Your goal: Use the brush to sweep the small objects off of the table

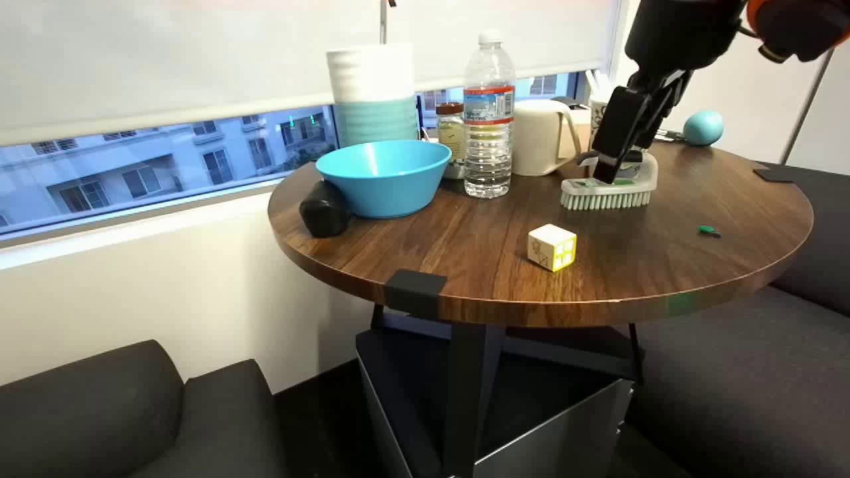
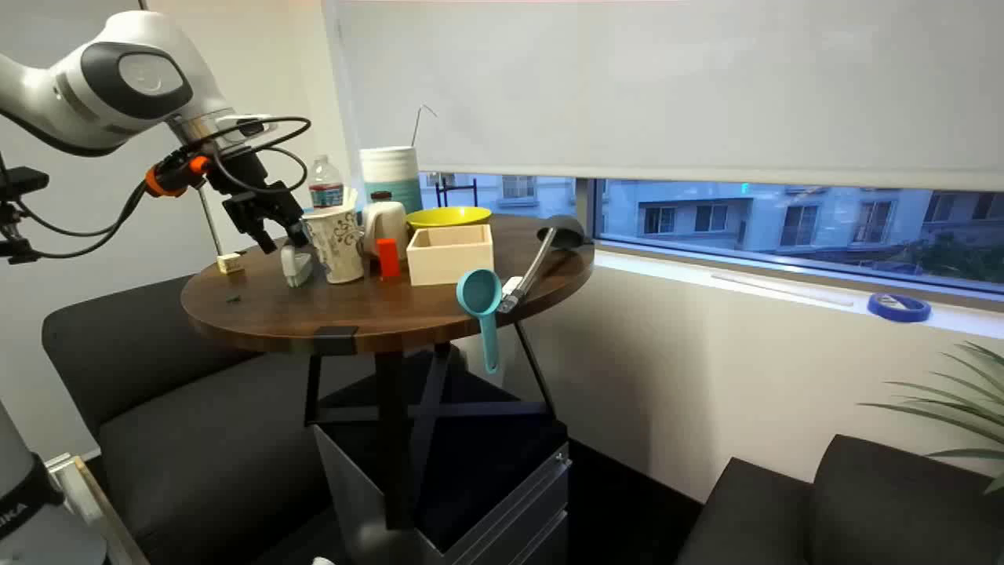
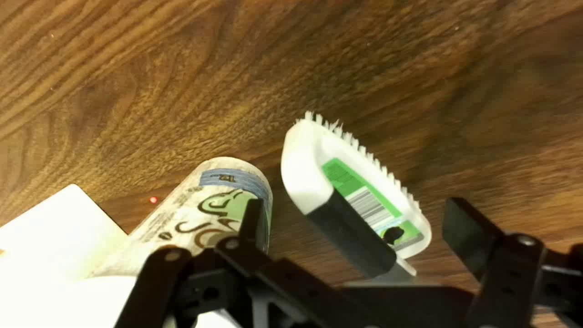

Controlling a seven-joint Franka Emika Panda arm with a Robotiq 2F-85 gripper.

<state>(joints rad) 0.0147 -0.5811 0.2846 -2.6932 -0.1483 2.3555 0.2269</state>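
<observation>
The brush point(image 1: 605, 194) stands bristles down on the brown round table point(image 1: 478, 265). It is whitish with a dark handle grip and a green label; it also shows in an exterior view point(image 2: 295, 267) and the wrist view point(image 3: 373, 200). My gripper point(image 3: 353, 216) is open, with its fingers apart on either side of the brush handle and visible gaps to it. In both exterior views the gripper point(image 1: 623, 162) point(image 2: 284, 242) is low over the brush. A small dark-green object point(image 1: 709, 230) lies on the table toward the edge; it also shows in an exterior view point(image 2: 233, 298).
A patterned paper cup point(image 2: 336, 243) stands close beside the brush and the left finger in the wrist view point(image 3: 218, 196). A pale yellow cube point(image 1: 551, 247), water bottle point(image 1: 489, 119), white pitcher point(image 1: 536, 136), blue bowl point(image 1: 385, 179), wooden box point(image 2: 451, 259) and red block point(image 2: 387, 257) stand around.
</observation>
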